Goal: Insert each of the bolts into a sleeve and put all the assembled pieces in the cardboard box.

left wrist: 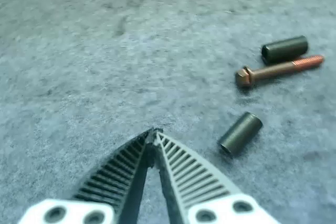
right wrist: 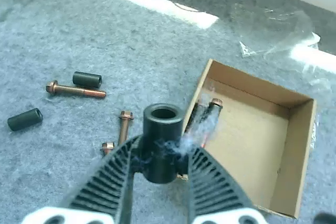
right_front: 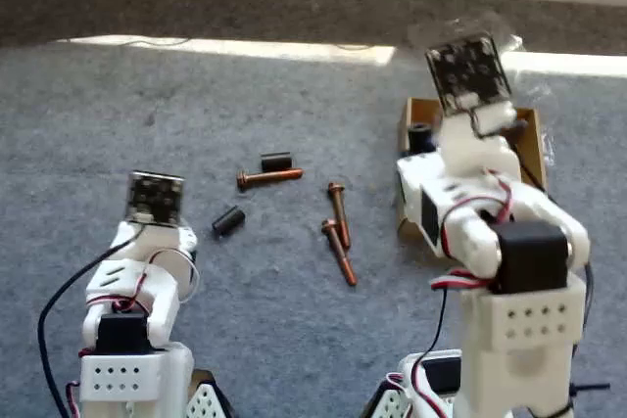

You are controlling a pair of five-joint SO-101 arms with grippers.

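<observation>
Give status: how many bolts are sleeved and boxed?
Done: two bolt-in-sleeve pieces appear to lie in the cardboard box, though they are blurred. In hand: the right gripper holds a sleeve upright beside the box; the left gripper is shut and empty. Left: three bolts and two sleeves loose on the carpet.

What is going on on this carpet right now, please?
The right gripper holds a sleeve upright by the box, where two bolts, apparently sleeved, already lie. The left gripper is shut and empty, low over the carpet. Three bolts and two sleeves lie loose, not yet assembled.
</observation>
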